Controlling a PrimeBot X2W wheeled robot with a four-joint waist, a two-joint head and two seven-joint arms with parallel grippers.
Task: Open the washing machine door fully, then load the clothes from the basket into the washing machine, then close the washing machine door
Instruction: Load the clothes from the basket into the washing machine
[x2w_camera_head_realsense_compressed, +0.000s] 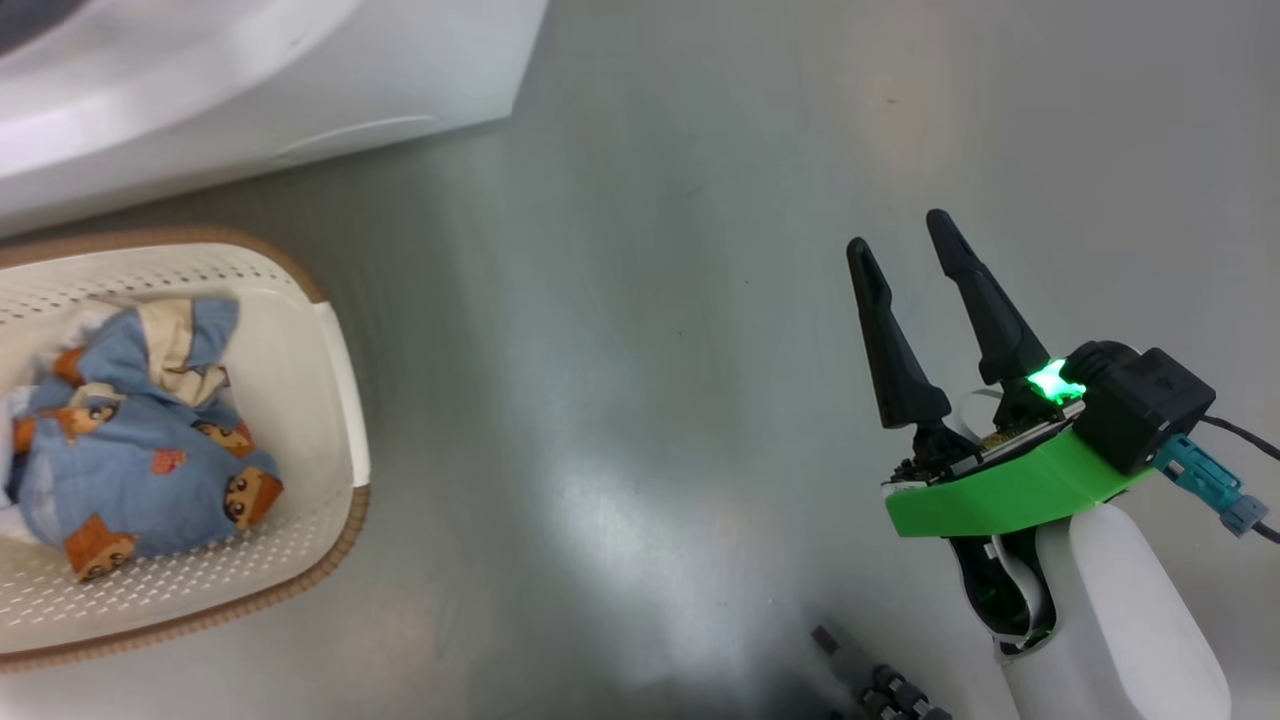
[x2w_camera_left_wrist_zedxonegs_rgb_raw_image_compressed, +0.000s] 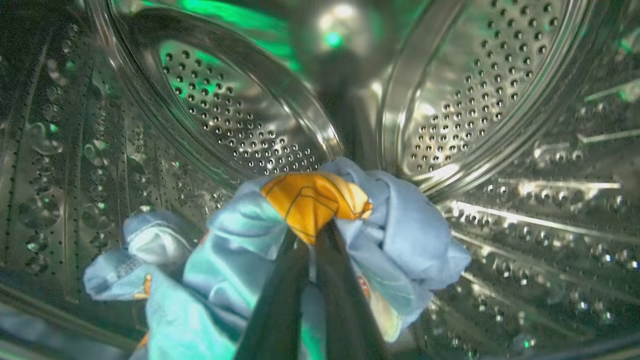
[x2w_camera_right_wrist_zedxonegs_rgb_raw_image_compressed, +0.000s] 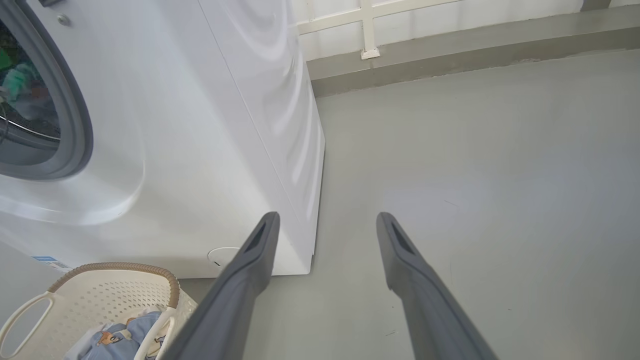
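Loading is partly done: one garment (x2w_camera_left_wrist_zedxonegs_rgb_raw_image_compressed: 310, 200) is pinched in the closed left gripper (x2w_camera_left_wrist_zedxonegs_rgb_raw_image_compressed: 312, 235), inside the washing machine drum (x2w_camera_left_wrist_zedxonegs_rgb_raw_image_compressed: 240, 115), unreleased. More clothes (x2w_camera_head_realsense_compressed: 140, 440) are seen in the basket (x2w_camera_head_realsense_compressed: 340, 350), left of the empty, wide-open right gripper (x2w_camera_head_realsense_compressed: 897, 230). The door is yet to be shut.

One basket (x2w_camera_head_realsense_compressed: 300, 420), one washing machine (x2w_camera_right_wrist_zedxonegs_rgb_raw_image_compressed: 200, 150)

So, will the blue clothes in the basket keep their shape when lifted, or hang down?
Probably floppy: the clothes lie crumpled in the basket. Likely to hang: the one pinched in the left gripper drapes around its fingers.
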